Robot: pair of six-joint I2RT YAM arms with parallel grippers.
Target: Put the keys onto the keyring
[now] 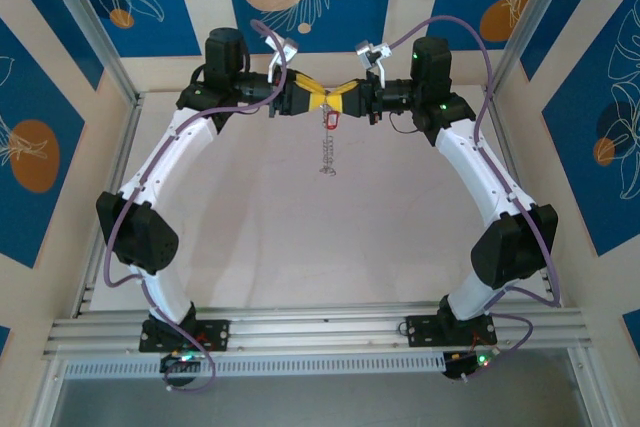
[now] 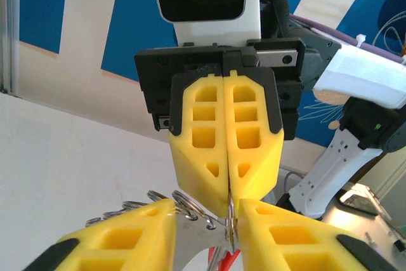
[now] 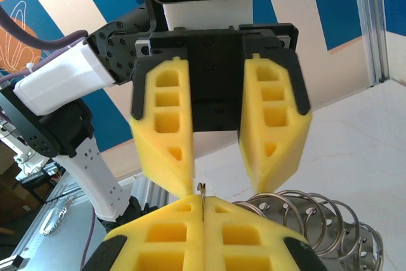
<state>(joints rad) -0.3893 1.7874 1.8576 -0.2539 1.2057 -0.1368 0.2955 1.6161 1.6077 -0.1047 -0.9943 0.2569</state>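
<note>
My right gripper [image 2: 228,198]: jaws closed flat against each other, tips pinching a thin silvery wire loop of the keyring [image 1: 328,152]. A short end of that wire stands up out of the seam in my right wrist view.

My left gripper [image 3: 223,182]: jaws stand apart with a clear gap between them, and I can confirm no grip on anything. Their tips sit just in front of the right tips, and the ring coils lie between them.

The fingers [image 3: 162,131] on both sides are yellow, matt and wedge-shaped, with square and triangular pockets, set on black mounts.

The keyring is pale grey metal. It looks beaded from above and shows as round wire coils up close. It hangs down from the pinch over the white table [image 1: 400,237]; I cannot tell whether its lower end touches.

The key [image 1: 332,119] is small and red-headed, hanging at the top of the chain just below the tips. Its blade is too small to make out.
</note>
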